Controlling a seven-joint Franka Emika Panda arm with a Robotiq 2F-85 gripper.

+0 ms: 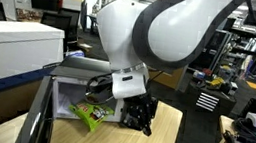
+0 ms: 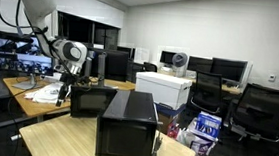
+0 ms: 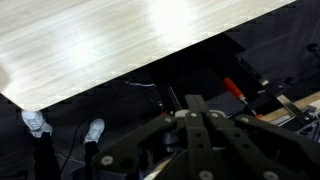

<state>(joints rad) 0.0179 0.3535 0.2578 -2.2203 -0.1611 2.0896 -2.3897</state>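
Gripper (image 1: 140, 116) out past the table's edge, over the floor. Packet (image 1: 86, 115) just beside it, inside an open microwave (image 1: 63, 99). In an exterior view: black microwave (image 2: 126, 125) at table front, its open door behind it, gripper beyond that. Chairs (image 2: 252, 112) well apart, off the table's far side.

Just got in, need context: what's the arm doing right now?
The Franka arm's gripper hangs shut out past the wooden table's edge, with nothing visibly held. A green packet lies beside it and appears clear of the fingers. The wrist view shows bare tabletop and, past the table's edge, the dark floor.
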